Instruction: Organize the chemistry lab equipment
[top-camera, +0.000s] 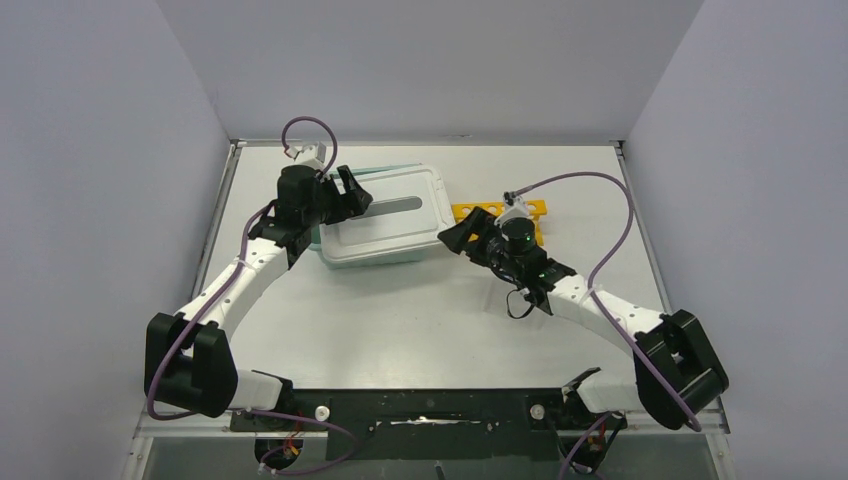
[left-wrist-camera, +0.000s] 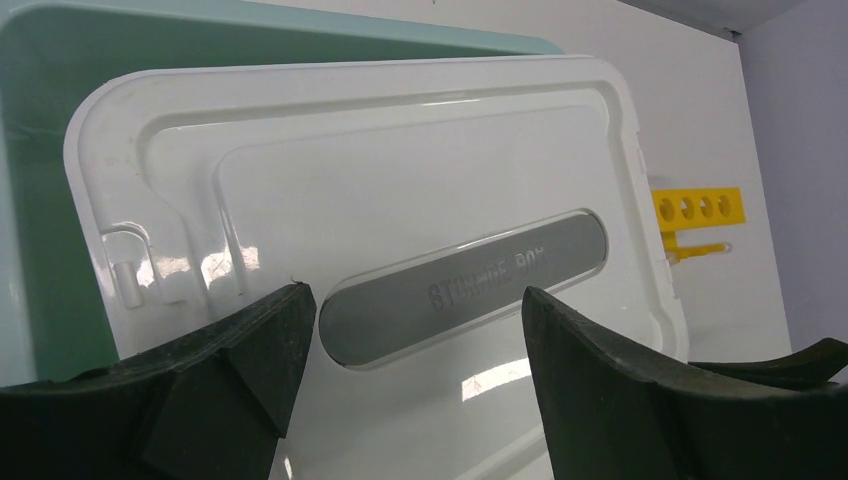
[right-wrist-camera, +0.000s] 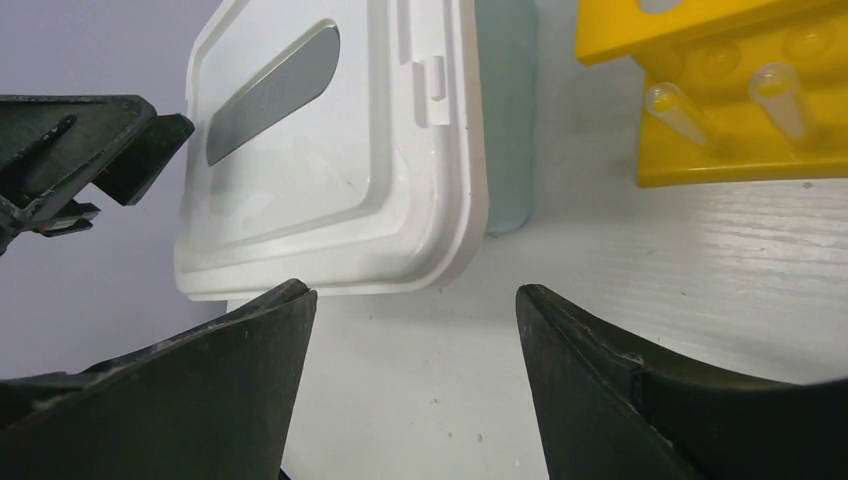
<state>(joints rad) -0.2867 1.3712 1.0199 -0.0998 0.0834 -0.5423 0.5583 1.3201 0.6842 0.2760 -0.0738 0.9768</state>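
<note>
The only lab equipment showing is a yellow tube rack (top-camera: 500, 211) (right-wrist-camera: 720, 100) with clear tubes (right-wrist-camera: 680, 110) in its holes, standing right of the teal tub (top-camera: 330, 235) (left-wrist-camera: 40, 200). A white lid (top-camera: 385, 215) (left-wrist-camera: 400, 180) (right-wrist-camera: 330, 170) lies on the tub, shifted so the teal rim shows along one side. My left gripper (top-camera: 352, 195) (left-wrist-camera: 415, 295) hangs open just above the lid's left part, near its grey label, holding nothing. My right gripper (top-camera: 462, 234) (right-wrist-camera: 412, 290) is open over bare table beside the tub's right corner, in front of the rack.
The white tabletop (top-camera: 420, 320) is closed in by grey walls at the left, back and right. The rack stands close behind the right wrist. Purple cables loop above both arms.
</note>
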